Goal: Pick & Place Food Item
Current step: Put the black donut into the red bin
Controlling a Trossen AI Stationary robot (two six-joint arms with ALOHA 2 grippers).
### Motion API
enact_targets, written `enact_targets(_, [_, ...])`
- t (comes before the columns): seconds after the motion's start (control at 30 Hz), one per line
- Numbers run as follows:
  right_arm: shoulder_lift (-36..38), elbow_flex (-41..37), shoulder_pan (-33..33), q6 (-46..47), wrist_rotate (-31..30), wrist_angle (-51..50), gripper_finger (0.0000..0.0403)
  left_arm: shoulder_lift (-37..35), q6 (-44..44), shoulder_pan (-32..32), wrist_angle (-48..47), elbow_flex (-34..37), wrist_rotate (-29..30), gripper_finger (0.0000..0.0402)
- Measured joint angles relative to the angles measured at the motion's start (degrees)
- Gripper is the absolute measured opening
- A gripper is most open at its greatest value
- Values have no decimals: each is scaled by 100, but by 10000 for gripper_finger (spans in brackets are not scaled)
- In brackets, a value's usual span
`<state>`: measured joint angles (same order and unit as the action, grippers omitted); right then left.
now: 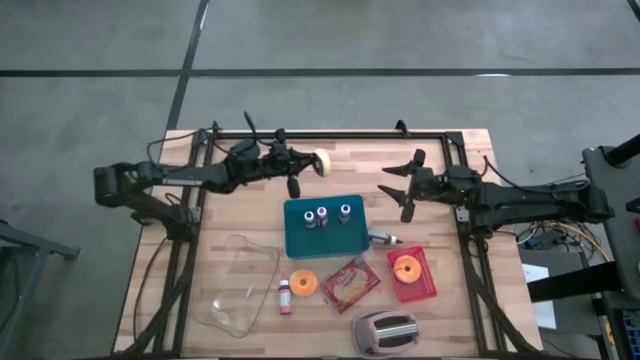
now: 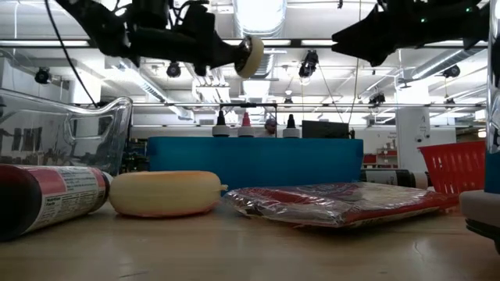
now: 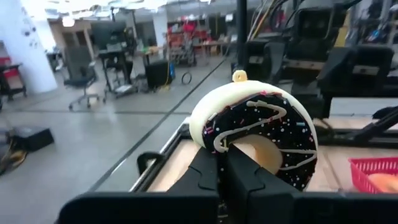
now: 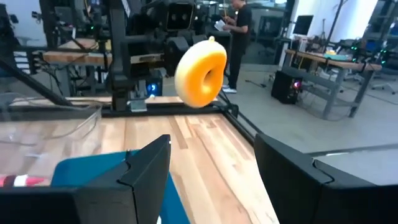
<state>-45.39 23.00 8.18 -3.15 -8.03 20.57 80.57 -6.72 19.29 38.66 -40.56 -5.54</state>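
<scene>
Concrete floor surrounds a wooden bench (image 1: 240,215) that carries a teal box (image 1: 325,228) at centre, a clear container (image 1: 243,282) at about seven o'clock, a red basket (image 1: 412,277) at about four o'clock and a toaster (image 1: 385,332) at about five.

High over the bench's eleven-to-twelve o'clock edge, the left gripper (image 1: 312,164) has its jaws clamped on a chocolate-iced doughnut (image 3: 255,140), pinching one side of the ring so most of it hangs clear beyond the tips. The right gripper (image 1: 398,188) waits at about one o'clock, jaws spread and empty.

The risk I see is the hold itself: a narrow bite on a soft ring could let it pivot or slip out during a quick swing, dropping it onto the bottles (image 1: 322,214) standing on the teal box. Carried low, it could also clip those bottles. A release from this height would probably bounce or roll the doughnut, possibly off the bench's far edge.
</scene>
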Motion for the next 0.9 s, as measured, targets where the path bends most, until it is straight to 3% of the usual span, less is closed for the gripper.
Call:
enact_targets(0.13, [-246,0,151,-27,-3,453,226,409,-17,0,543,-100,-113,1])
enact_targets(0.37, [-497,0,488,151,93,544,226,1121,-20,-2,637,-771,-353,1])
enact_targets(0.9, [-583,0,516,229,406,801,226,2389,-30,-2,634,-2254,-666,1])
